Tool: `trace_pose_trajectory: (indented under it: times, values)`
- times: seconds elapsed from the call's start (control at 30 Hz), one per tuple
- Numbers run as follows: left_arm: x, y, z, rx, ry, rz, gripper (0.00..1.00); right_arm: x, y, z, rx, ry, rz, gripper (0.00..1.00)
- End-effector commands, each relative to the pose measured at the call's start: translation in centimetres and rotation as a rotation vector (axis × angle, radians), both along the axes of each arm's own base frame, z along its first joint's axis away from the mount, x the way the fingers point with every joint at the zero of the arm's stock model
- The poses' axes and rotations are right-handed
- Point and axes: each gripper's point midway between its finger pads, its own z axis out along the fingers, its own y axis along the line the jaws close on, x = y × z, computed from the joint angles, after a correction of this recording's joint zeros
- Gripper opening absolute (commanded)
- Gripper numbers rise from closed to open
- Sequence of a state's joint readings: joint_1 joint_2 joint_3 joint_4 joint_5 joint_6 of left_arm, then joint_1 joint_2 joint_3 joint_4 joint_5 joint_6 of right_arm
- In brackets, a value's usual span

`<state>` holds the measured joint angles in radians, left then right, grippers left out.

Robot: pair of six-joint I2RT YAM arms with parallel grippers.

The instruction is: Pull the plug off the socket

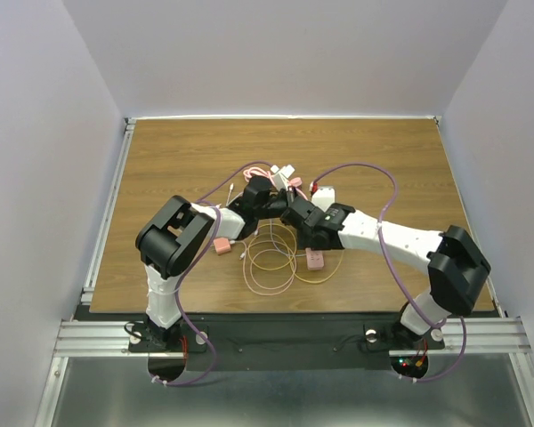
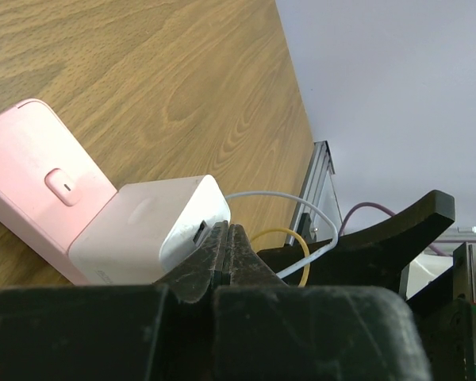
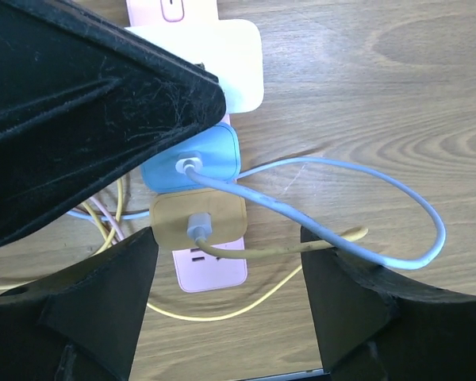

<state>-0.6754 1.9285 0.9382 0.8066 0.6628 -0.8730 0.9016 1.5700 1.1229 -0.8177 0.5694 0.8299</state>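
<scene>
Pink socket (image 2: 40, 175) lies mid-desk toward the far edge; left gripper (image 2: 226, 238), fingers together, is by its white plug, while right gripper (image 3: 226, 270), fingers apart, straddles the tan plug (image 3: 198, 222), needing closure, then a pull.

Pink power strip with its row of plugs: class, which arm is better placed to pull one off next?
Probably right: the right fingers stand open either side of the tan square plug on the long pink power strip. The left fingers are shut beside the white block plug.
</scene>
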Motion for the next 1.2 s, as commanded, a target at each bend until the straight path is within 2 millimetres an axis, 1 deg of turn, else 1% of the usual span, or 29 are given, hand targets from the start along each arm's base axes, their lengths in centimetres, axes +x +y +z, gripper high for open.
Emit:
trace_pose_trajectory:
  times: [0.0,0.17,0.2,0.3,0.33,0.43,0.53,0.6,0.67,0.7,0.73,0.8,0.83,0.87,0.9,0.93,0.97,1.03,1.07,1.17]
  values:
    - [-2.2,2.3,-6.6,0.191,0.159,-0.007,0.0,2.1,1.3,0.7,0.005,-0.048,0.018,0.77]
    - [-2.4,2.4,-6.6,0.196,0.159,-0.009,0.0,2.0,2.2,-1.0,0.032,-0.002,0.038,0.75]
    - [-2.3,2.5,-6.6,0.198,0.16,-0.006,0.0,2.2,2.6,-1.1,0.05,-0.006,0.04,0.74]
    - [-2.5,2.6,-6.9,0.203,0.165,-0.006,0.0,2.4,3.0,-1.3,0.067,0.001,0.047,0.68]
    - [-2.6,2.6,-7.0,0.205,0.167,-0.008,0.0,2.4,3.1,-1.3,0.073,0.002,0.049,0.62]
    - [-2.6,2.6,-7.0,0.204,0.169,-0.008,0.0,2.5,3.4,-1.1,0.086,0.002,0.056,0.55]
    - [-2.5,2.5,-6.9,0.202,0.168,-0.008,0.0,2.1,3.2,-1.4,0.094,0.012,0.056,0.54]
    - [-2.4,2.5,-6.9,0.2,0.171,-0.007,0.0,1.7,2.8,-2.0,0.093,0.021,0.054,0.54]
    - [-2.3,2.4,-7.1,0.202,0.175,-0.007,0.0,1.5,3.0,-2.3,0.109,0.026,0.057,0.54]
    - [-2.4,2.3,-7.0,0.2,0.174,-0.009,0.0,1.2,2.5,-2.9,0.1,0.035,0.051,0.54]
    - [-2.4,2.3,-7.1,0.201,0.174,-0.013,0.0,1.1,2.5,-2.8,0.111,0.029,0.046,0.54]
    - [-2.5,2.3,-7.3,0.204,0.179,-0.011,0.0,1.1,2.4,-2.8,0.115,0.016,0.043,0.48]
    - [-2.4,2.3,-7.3,0.205,0.178,-0.01,0.0,1.2,2.3,-2.3,0.121,0.003,0.041,0.44]
    - [-2.5,2.4,-7.4,0.207,0.181,-0.01,0.0,1.3,2.2,-2.0,0.122,-0.009,0.041,0.29]
    - [-2.6,2.4,-7.5,0.21,0.181,-0.011,0.0,1.4,2.3,-1.4,0.133,-0.023,0.042,0.2]
    - [-2.6,2.4,-7.8,0.215,0.185,-0.008,0.0,1.7,2.4,-0.4,0.15,-0.044,0.041,0.1]
    - [-2.6,2.6,-7.9,0.223,0.181,0.001,0.0,1.9,2.4,1.2,0.178,-0.085,0.041,0.01]
    - [-2.6,2.8,-8.3,0.234,0.18,0.012,0.0,2.3,2.7,3.4,0.209,-0.13,0.058,0.0]
    - [-2.9,2.9,-8.7,0.243,0.185,0.012,0.0,2.6,2.8,5.7,0.248,-0.172,0.066,0.01]
    - [-3.5,3.1,-9.3,0.261,0.187,0.009,0.0,2.6,2.9,8.6,0.291,-0.223,0.086,0.0]
